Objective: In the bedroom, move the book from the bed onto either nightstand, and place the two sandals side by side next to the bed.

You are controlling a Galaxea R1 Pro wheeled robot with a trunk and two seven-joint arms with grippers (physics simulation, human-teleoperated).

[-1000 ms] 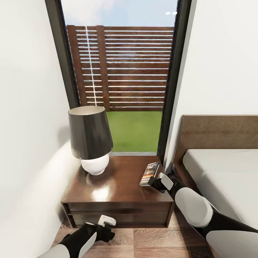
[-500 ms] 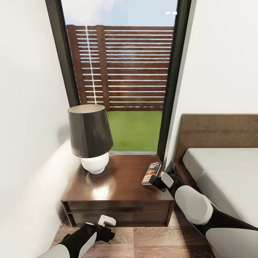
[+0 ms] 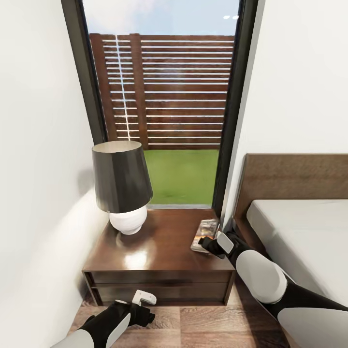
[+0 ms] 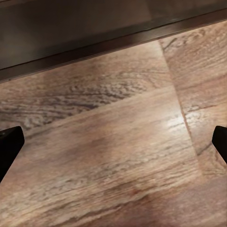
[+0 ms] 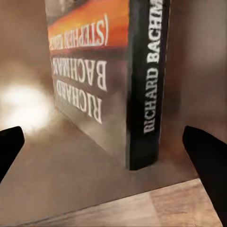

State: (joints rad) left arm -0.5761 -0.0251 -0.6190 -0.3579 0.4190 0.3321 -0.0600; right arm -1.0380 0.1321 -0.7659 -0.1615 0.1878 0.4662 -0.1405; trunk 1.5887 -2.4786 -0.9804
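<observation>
The book [image 3: 205, 235] stood tilted on its edge on the nightstand [image 3: 159, 256], at the corner nearest the bed [image 3: 299, 232] and well apart from the lamp [image 3: 122, 186] on the same top. The right gripper [image 3: 207, 243] sat at the book's near edge with its jaws spread wide, both fingertips clear of the cover and spine. The left gripper [image 3: 140, 302] hung low before the nightstand's drawer fronts over the wood floor [image 4: 113, 156], jaws wide apart and holding nothing.
</observation>
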